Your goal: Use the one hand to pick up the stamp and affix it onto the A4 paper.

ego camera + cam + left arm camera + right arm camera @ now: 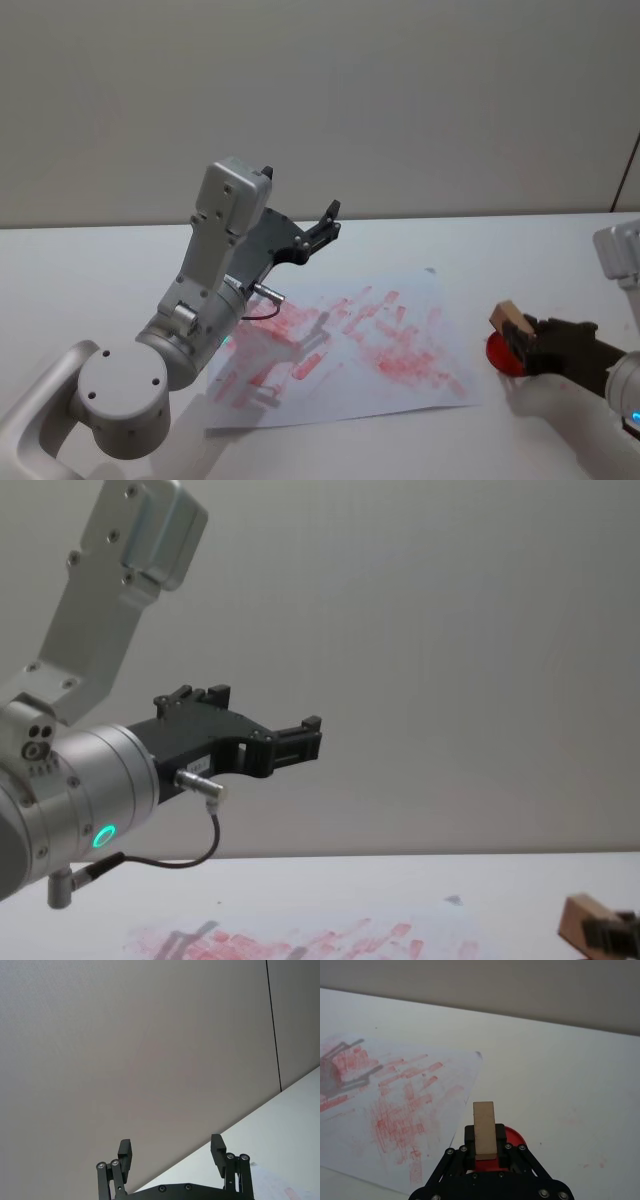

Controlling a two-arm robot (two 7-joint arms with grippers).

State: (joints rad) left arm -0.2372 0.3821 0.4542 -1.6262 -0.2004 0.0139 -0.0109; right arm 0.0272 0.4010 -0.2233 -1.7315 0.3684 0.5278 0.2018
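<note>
Your robot's left arm (190, 320): silver-grey jointed housings, round screwed cap, green ring light, thin black cable, black left gripper (172, 1155) with blocky fingers; the right gripper (485, 1152) is black, screw-studded.

The stamp's (484, 1129) lower end and the red pad (499, 353) sit partly hidden behind the right tool (485, 1152)

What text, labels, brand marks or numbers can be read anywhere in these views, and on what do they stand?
None can be read.
A4 paper: smudgy red prints only, no letters or digits legible.
Stamp held in the right gripper: plain wood, no marking.
Red ink pad: no label.
Left gripper, raised above the table: a small pale label on its black body, too small to read.
</note>
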